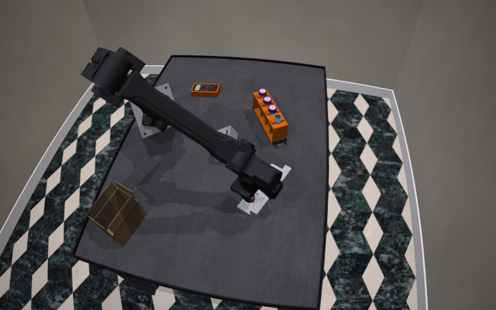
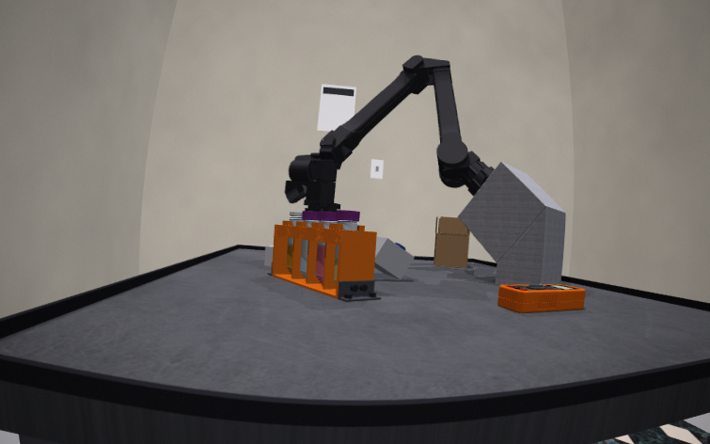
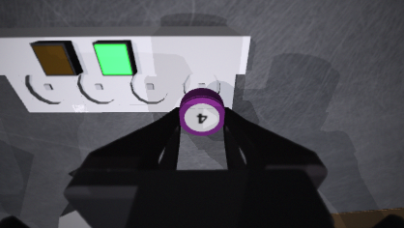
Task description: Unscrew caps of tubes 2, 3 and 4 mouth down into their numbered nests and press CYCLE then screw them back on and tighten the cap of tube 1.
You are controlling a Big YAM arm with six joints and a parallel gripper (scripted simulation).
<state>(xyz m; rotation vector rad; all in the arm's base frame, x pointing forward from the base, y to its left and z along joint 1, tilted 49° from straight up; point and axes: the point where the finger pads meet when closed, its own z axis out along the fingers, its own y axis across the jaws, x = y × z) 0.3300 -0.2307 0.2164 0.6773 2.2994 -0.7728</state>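
My gripper (image 3: 201,114) is shut on the purple cap 4 (image 3: 202,117) (image 1: 251,199), number side up, and holds it above the white cap tray (image 3: 193,53) (image 1: 261,201). Nest 4 shows partly behind the cap. Nests 1 to 3 are empty. The green lamp (image 3: 113,59) is lit; the amber lamp (image 3: 54,59) is dark. In the orange decapping station (image 1: 279,133) (image 2: 356,256), tube 4 (image 1: 277,118) is open. Tube 1 (image 1: 262,91), tube 2 (image 1: 267,100) and tube 3 (image 1: 272,108) wear purple caps. How tight they are cannot be told.
The key housing (image 2: 393,260) (image 1: 228,132) stands between the arm's base and the station, partly under the arm in the top view. An orange multimeter (image 1: 205,89) (image 2: 540,298) lies near the base. An open cardboard box (image 1: 128,219) (image 2: 450,247) stands near the table edge.
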